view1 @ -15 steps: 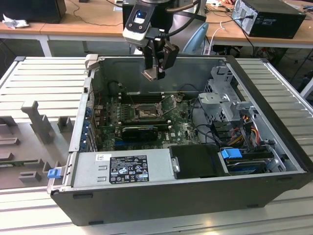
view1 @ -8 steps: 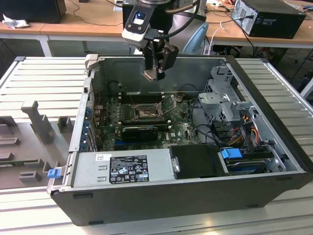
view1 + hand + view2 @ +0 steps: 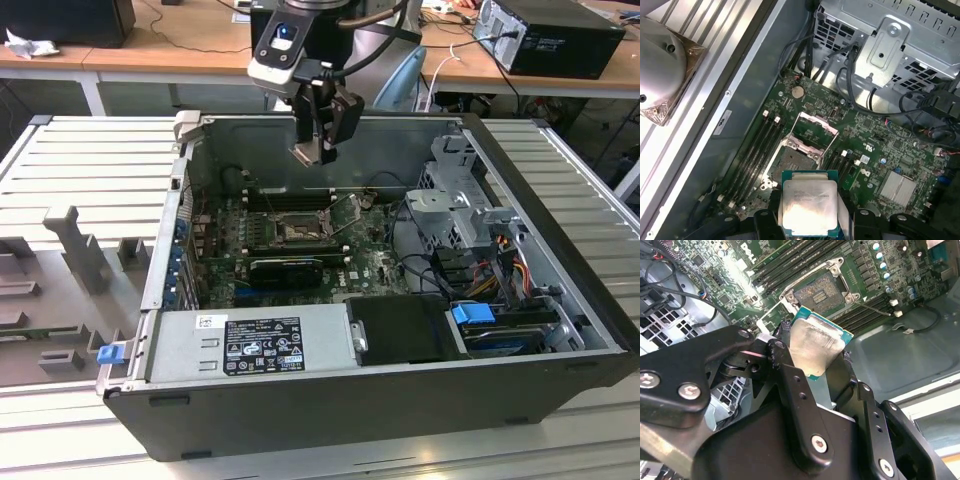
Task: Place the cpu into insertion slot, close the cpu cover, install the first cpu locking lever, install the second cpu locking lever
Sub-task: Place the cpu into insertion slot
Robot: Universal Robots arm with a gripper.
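The jaws are clenched on opposite edges of the small flat square cpu (image 3: 816, 342), whose silver-grey metal top sits on a green rim. The black gripper (image 3: 315, 152) holds it in the air over the open dark grey computer case (image 3: 300, 410). Below and apart from it, the square dark insertion slot (image 3: 790, 161) with its silvery rim lies bare on the green circuit board (image 3: 875, 145). The thin silvery frame of the cpu cover (image 3: 818, 123) is tilted up beside it.

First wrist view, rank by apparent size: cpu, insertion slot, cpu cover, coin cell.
1. cpu, though it's nearest the camera.
2. insertion slot and cpu cover: look alike, unranked.
3. coin cell.
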